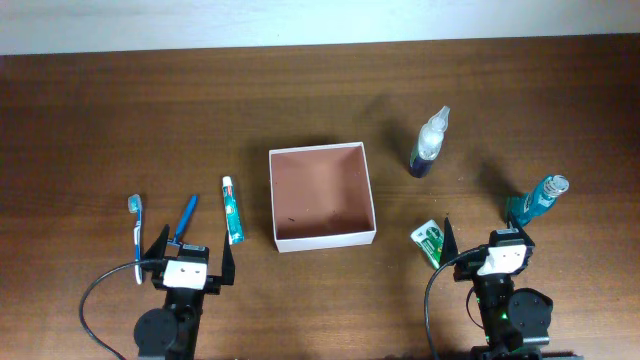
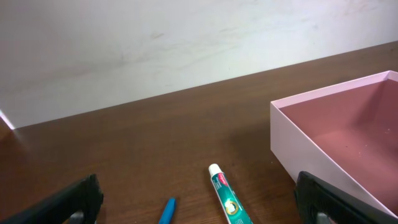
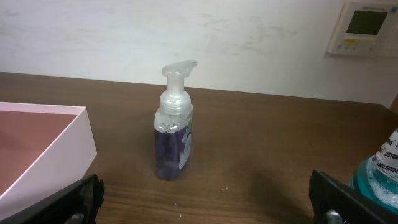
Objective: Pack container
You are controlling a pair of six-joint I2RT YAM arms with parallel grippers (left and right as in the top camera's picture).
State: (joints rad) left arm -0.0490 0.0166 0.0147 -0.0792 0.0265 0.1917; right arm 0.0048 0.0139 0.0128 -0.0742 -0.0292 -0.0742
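— Where's the container point(image 1: 325, 239)?
— Mid-table, between my arms. My left gripper point(image 1: 195, 245) and right gripper point(image 1: 487, 238) gape wide, holding nothing.
— Anything cut off?
— The teal bottle point(image 3: 382, 174), at the right wrist view's edge.

Even light, soft shadows, sharp pics.

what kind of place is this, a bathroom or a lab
Likely a lab or test room, not a bathroom: a wooden table against a plain white wall, a wall control panel, and a soap bottle and toothpaste set out beside an open box.
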